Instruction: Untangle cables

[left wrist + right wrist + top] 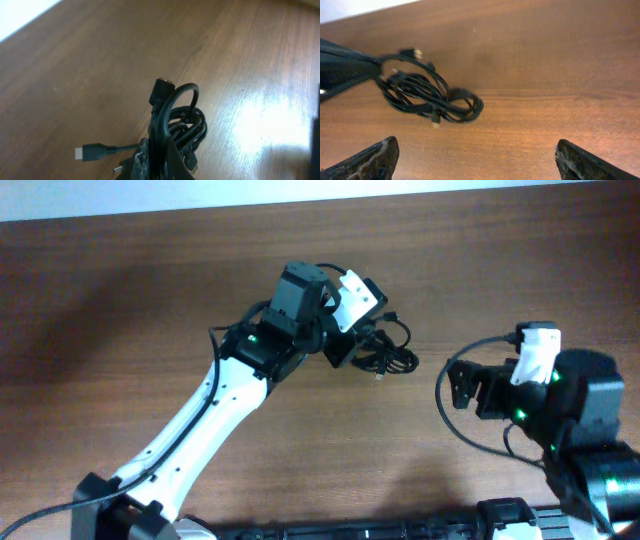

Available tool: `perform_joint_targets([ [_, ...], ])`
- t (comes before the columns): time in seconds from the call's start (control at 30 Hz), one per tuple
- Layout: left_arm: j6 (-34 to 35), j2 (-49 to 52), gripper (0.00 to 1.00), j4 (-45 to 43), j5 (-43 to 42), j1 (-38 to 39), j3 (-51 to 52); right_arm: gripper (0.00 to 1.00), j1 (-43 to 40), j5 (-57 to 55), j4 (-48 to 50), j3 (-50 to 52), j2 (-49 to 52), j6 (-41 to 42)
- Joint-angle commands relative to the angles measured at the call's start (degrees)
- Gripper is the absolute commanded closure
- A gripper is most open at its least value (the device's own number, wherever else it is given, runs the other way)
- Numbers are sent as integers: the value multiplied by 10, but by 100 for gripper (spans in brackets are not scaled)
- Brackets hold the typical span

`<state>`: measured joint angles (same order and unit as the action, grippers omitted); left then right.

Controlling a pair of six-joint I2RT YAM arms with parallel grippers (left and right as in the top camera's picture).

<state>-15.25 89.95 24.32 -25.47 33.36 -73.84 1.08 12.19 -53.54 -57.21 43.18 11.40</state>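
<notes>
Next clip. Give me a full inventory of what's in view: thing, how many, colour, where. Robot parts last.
brown wooden table: one, brown, fills every view.
thin black cables: one tangled bundle, strand count unclear, black, near table centre.
plug ends: at least two, black with light tips, sticking out of the bundle.
left arm: one, white and black, reaching from lower left to centre.
right arm: one, mostly black, lower right.
left tool: one, black, shut on the bundle's edge.
right tool: one, black, open, apart from the bundle, holding nothing.
</notes>
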Motion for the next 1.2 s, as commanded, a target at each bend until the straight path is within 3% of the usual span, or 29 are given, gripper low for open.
perform_joint_targets([
  [0.0, 1, -58, 100, -23, -2, 0, -16, 1, -4, 59, 4, -11, 44, -46],
  [0.17, 1, -102, 100, -54, -2, -6, -16, 2, -4, 173, 13, -11, 58, -200],
  [0.2, 1, -112, 100, -61, -2, -6, -16, 15, -4, 173, 15, -11, 58, -216],
  [0.27, 2, -123, 100, -65, -2, -6, -16, 16, -4, 183, 17, -11, 58, -248],
  [0.37, 2, -141, 100, -74, -17, -5, -16, 15, -4, 235, 19, -11, 59, -364],
  [0.63, 6, -144, 100, -110, -121, -5, -16, 18, -4, 254, 58, -11, 92, -412],
  [0.67, 6, -144, 100, -112, -127, -5, -16, 24, -4, 254, 64, -11, 99, -412],
  [0.8, 33, -144, 100, -132, -145, -5, -16, 66, -4, 299, 73, -11, 126, -412],
  [0.87, 40, -144, 100, -146, -144, -5, -16, 95, -4, 302, 70, -11, 136, -409],
  [1.03, 68, -144, 100, -146, -103, -5, -16, 96, -4, 329, 75, -11, 134, -376],
  [1.17, 205, -144, 100, -84, 157, -5, -16, 96, -4, 364, 75, -11, 134, -361],
])
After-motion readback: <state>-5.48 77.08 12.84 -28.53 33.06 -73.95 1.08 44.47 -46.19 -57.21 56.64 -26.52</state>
